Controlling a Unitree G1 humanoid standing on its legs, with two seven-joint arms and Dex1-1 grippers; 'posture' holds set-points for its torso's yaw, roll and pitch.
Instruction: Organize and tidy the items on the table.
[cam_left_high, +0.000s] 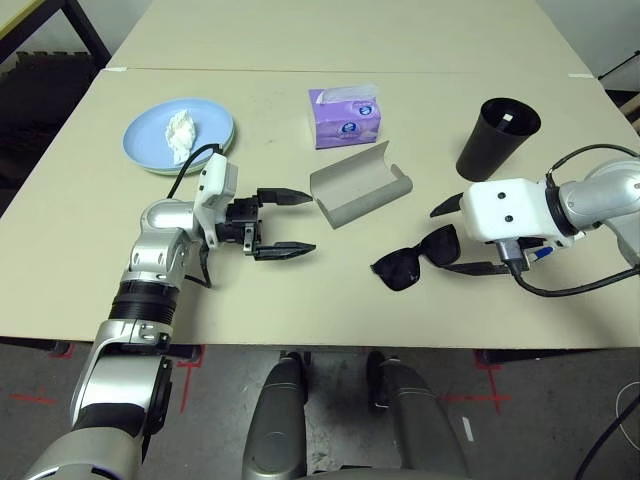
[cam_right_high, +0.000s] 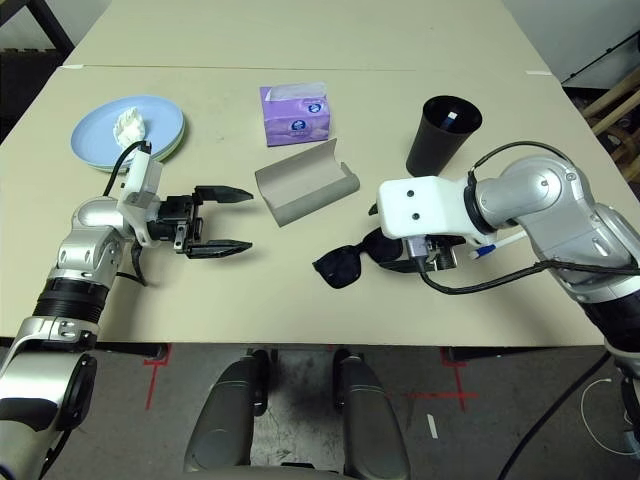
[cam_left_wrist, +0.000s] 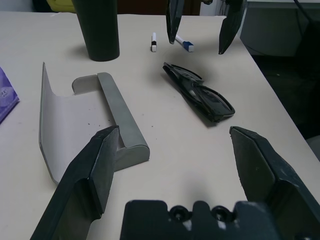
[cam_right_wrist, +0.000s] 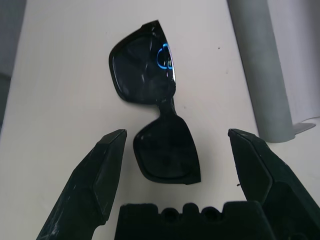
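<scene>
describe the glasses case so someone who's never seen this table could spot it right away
On the beige table, find the purple tissue box near the middle. Just in front of it, toward the robot, lies the grey glasses case, open, its curved lid flap standing up. The black sunglasses lie beside it and the black cup stands off to the right; the case is the only grey, trough-shaped thing.

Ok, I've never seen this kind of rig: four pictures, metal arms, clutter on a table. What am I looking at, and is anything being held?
A two-armed humanoid robot at a beige table. Two pictures come from its head, two from its wrists.

On the table: a light blue round plate bearing crumpled white tissue, a purple tissue box, an open grey glasses case, black sunglasses and a black cup.

The left gripper faces the case; the right gripper hovers over the sunglasses. Both jaws stand open, holding nothing.
</scene>
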